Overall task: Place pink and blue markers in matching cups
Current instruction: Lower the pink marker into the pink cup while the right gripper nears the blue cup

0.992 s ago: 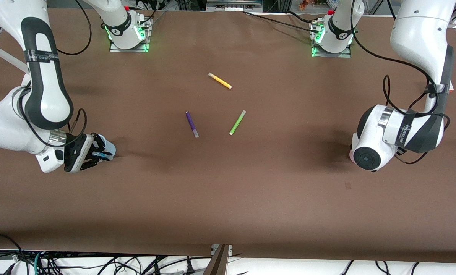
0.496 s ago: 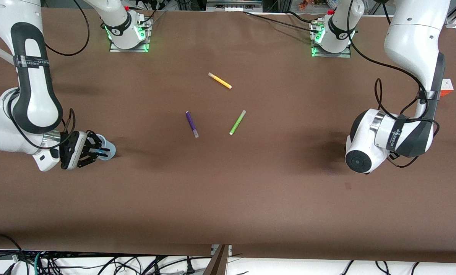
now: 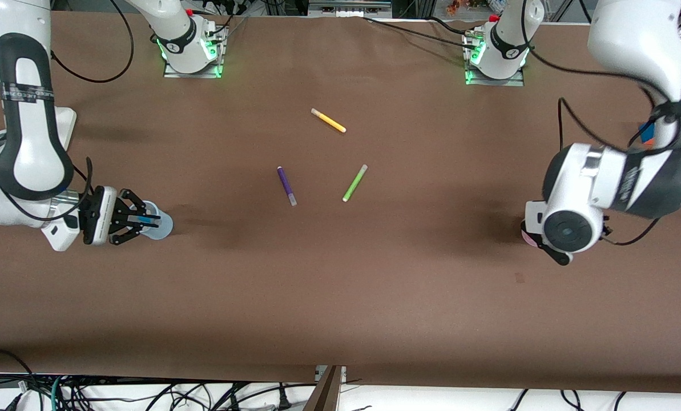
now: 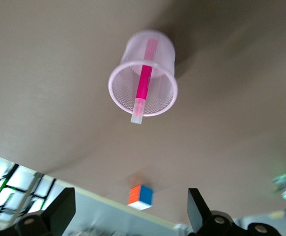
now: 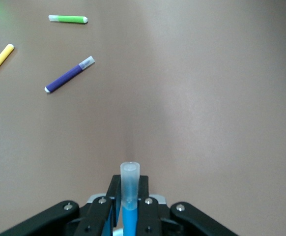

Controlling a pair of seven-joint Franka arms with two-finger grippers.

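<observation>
Two markers sit where I want them: my right jaws (image 3: 146,220) clench the blue marker (image 5: 129,196) over the blue cup (image 3: 158,225). My left jaws (image 4: 128,216) hang released above the pink cup (image 4: 143,73), the pink marker (image 4: 144,81) leaning inside.

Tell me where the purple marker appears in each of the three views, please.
Front view: purple marker lies mid-table, beside the green marker, nearer the camera than the yellow marker.
Left wrist view: not in it.
Right wrist view: purple marker lies between the green and yellow ones.
Shared landmark: the green marker.
</observation>
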